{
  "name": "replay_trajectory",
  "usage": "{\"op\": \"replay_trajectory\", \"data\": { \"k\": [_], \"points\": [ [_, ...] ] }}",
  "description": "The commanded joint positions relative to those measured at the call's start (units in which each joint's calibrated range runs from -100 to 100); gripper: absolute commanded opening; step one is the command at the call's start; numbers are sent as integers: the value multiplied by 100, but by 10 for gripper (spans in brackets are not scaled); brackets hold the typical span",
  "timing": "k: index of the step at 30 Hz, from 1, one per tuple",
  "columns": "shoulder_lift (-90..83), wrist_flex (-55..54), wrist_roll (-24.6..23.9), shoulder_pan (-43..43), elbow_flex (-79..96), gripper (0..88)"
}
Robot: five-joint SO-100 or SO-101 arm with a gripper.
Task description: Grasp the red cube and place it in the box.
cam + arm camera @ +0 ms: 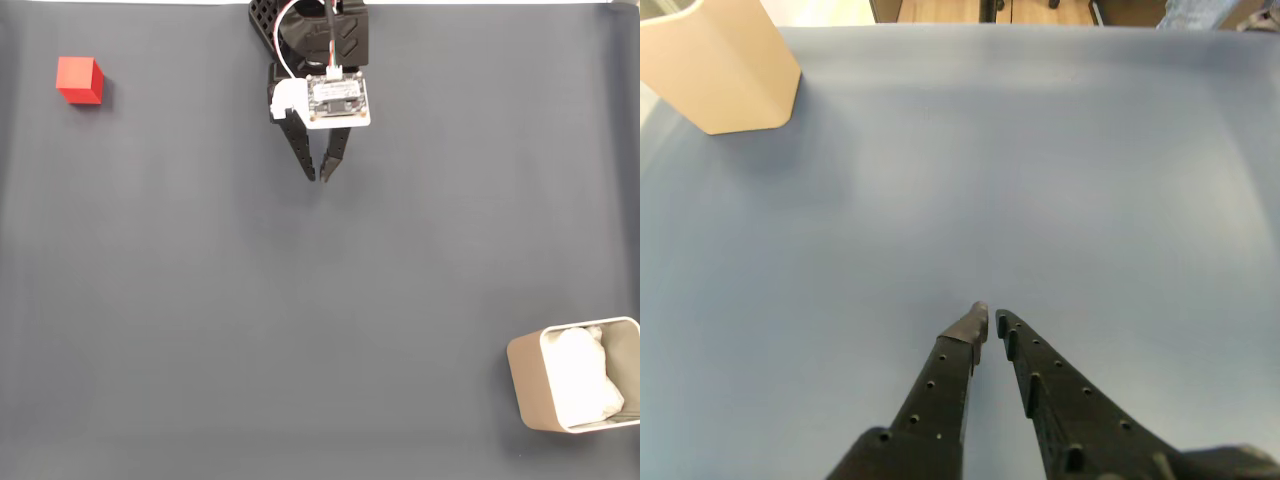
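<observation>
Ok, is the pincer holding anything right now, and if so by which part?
Nothing is held. The pincer is nearly closed on empty air above the table, the red cube sits far off to its left in the fixed view, and the box is apart too.

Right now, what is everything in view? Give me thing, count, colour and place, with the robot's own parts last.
cube: one, bright red, far upper left of the fixed view, alone on the table, well away from the gripper.
box: one, beige with a pale rim, lower right corner of the fixed view; upper left corner of the wrist view.
white lining: one, white, crumpled inside the box.
table: one, dark grey-blue, under everything.
arm: one, black with a white circuit board and wires, top centre of the fixed view.
gripper: one, black, two fingers nearly touching at the tips, holding nothing, above bare table.
</observation>
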Motion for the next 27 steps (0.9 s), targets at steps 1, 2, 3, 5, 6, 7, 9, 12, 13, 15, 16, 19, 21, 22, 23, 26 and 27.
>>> {"op": "replay_trajectory", "data": {
  "k": [1,2,3,5,6,7,9,12,13,15,16,19,21,22,23,26,27],
  "points": [
    [431,-215,-54,-60,-839,0],
    [552,-239,-54,-67,-1012,0],
    [665,-272,-54,-67,-1176,0],
    [873,-321,-34,-67,-1477,0],
    [959,-329,-34,-67,-1632,0],
    [1055,-329,-24,-67,-1787,0],
    [1237,-329,-24,-67,-2070,0],
    [1531,-329,-24,-45,-2472,0],
    [1635,-321,-29,-38,-2609,0],
    [1843,-297,-44,-17,-2891,0],
    [1947,-297,-59,-3,-3028,0],
    [2277,-247,-88,90,-3448,0],
    [2493,-157,-127,182,-3749,0],
    [2597,-51,-137,239,-3895,0],
    [2701,48,-151,303,-4041,0],
    [2987,244,-161,572,-4433,0],
    [3074,285,-147,672,-4552,0]
  ]
}}
